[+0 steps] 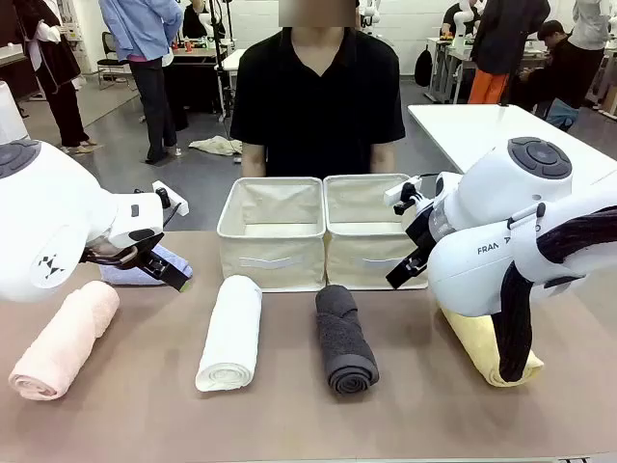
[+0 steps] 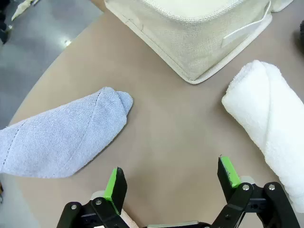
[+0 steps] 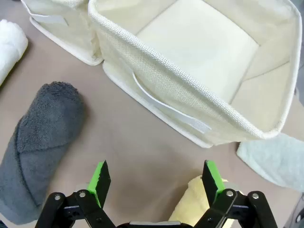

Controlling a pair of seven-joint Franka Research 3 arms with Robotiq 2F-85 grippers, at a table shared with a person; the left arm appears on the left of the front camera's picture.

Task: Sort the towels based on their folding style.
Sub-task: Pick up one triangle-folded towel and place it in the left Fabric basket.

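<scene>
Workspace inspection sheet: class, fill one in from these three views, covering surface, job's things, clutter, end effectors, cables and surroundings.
Surface: brown table, flat.
Job's things: pink roll, white roll, grey roll and yellow roll lie in a row before the left bin and right bin; blue fold lies at far left, teal fold beside the right bin. Nothing seen inside the bins.
Clutter: cloth heap on the floor.
End effectors: left end effector open over bare table; right end effector open, holding nothing.
Cables: black cable bundle loops down the right arm.
Surroundings: person behind the bins; others farther off.
</scene>
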